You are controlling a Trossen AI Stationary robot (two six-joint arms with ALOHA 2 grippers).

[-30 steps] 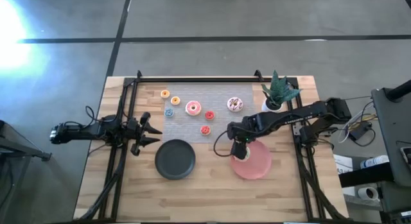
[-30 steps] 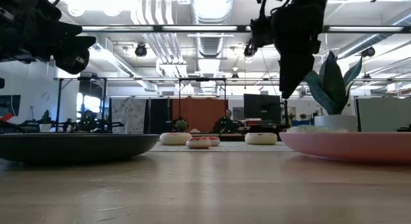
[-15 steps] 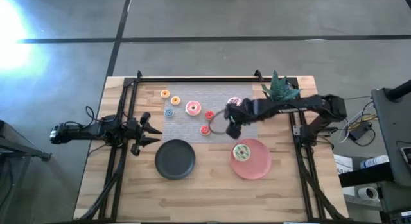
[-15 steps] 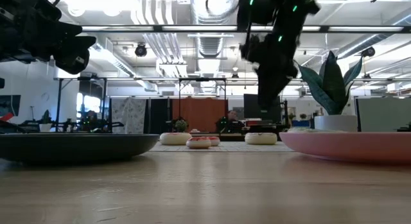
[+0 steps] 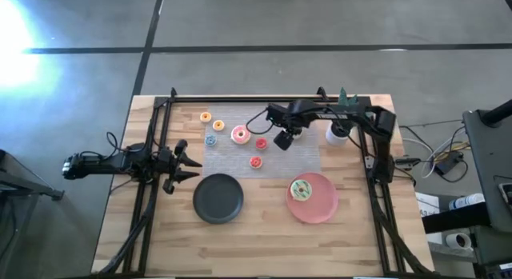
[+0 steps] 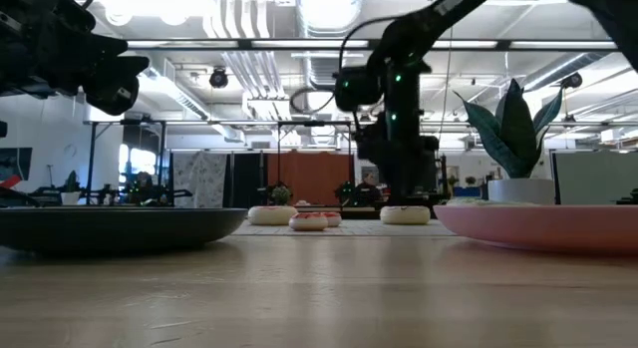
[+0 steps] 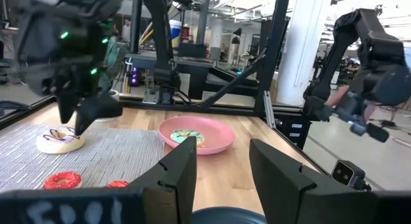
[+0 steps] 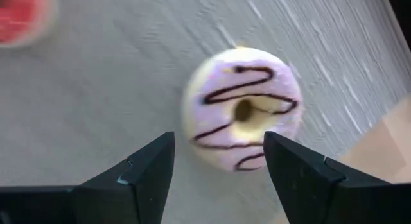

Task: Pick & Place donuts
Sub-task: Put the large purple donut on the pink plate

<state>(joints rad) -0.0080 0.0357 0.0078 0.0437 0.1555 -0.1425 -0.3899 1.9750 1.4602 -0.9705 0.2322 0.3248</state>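
A white donut with dark stripes (image 8: pixel 243 108) lies flat on the grey mat (image 5: pixel 300 155), also seen in the left wrist view (image 7: pixel 61 140). My right gripper (image 8: pixel 218 142) hangs open just above it, pointing down, with a finger on either side and clear of it (image 7: pixel 83 115). In the high view the arm covers this donut. A green-white donut (image 5: pixel 301 189) lies on the pink plate (image 5: pixel 324 207). The pink donut (image 5: pixel 240 134), two red ones (image 5: pixel 261 143) (image 5: pixel 257 161) and the tiny orange, yellow and blue ones lie on the mat's left part. My left gripper (image 5: pixel 192 161) waits open at the table's left.
A black plate (image 5: pixel 218 198) stands near the table's middle front, left of the pink plate. A potted plant (image 5: pixel 340 127) stands at the far right, close beside my right arm. A black frame runs along the far, left and right sides of the table.
My right gripper has left the pink plate and swung toward the table's far edge and left, sinking and rolling, until it stands over the striped donut. The green-white donut has come into view lying on the pink plate.
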